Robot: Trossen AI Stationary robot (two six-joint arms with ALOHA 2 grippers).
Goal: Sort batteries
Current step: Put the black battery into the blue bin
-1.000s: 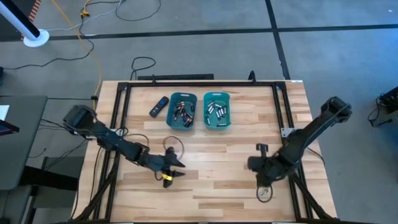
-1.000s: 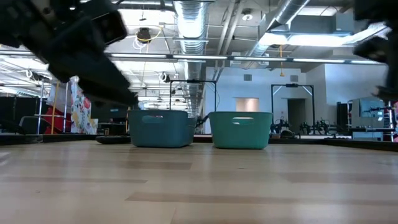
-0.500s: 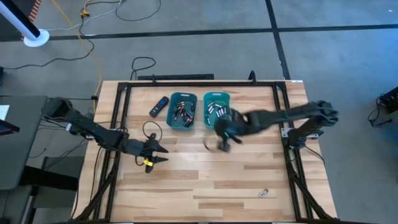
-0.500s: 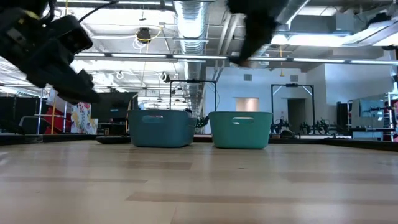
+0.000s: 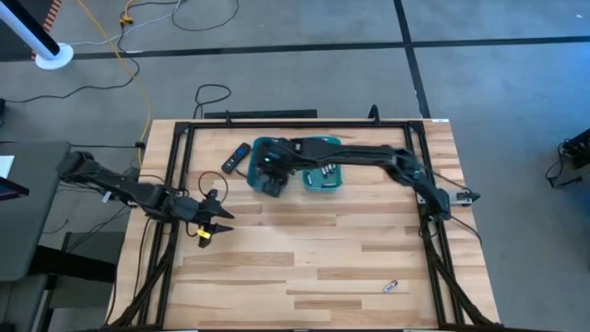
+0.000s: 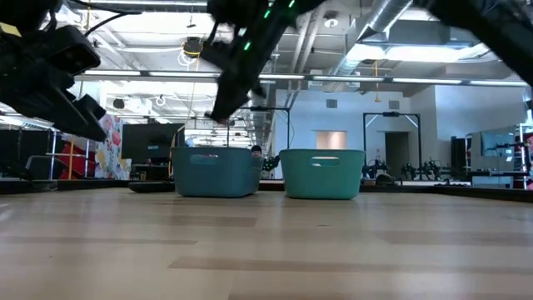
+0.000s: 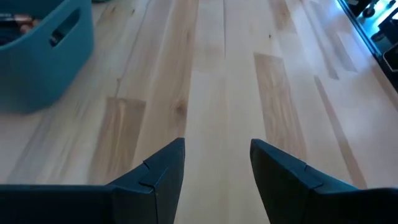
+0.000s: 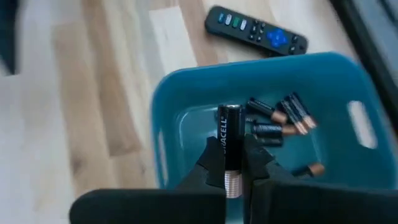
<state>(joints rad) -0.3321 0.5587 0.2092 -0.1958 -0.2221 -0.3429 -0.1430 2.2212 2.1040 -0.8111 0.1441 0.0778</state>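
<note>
My right gripper [image 8: 231,163] is shut on a dark battery [image 8: 231,134] above the left teal bin [image 8: 186,87]. Dark, copper-ended batteries [image 8: 280,118] lie on that bin's floor. In the high view the right arm reaches across the table to this bin [image 5: 263,148], with my right gripper [image 5: 272,183] at its near side. The right teal bin [image 5: 324,177] holds silvery batteries. One lone battery [image 5: 390,287] lies on the table near the near edge. My left gripper [image 5: 219,219] is open above bare wood [image 7: 217,146], left of the bins. My right gripper pinches the battery between its two fingers [image 8: 210,165], on the lower part of the body [image 8: 231,158] just above its copper end [image 8: 231,182]. The battery lies along the fingers, its dark end sticking out past the tips. It is lifted clear, over the bin.
A black remote with a blue button [image 5: 236,158] lies left of the left bin [image 6: 215,172]. A dark frame [image 5: 184,138] runs around the table top. Open wood [image 5: 313,249] spreads between the bins and the near edge.
My right gripper has swung from the table's near right part, past the right bin, to above the left bin, carrying a battery. My left gripper has drawn back toward the table's left edge and a little toward the far edge.
</note>
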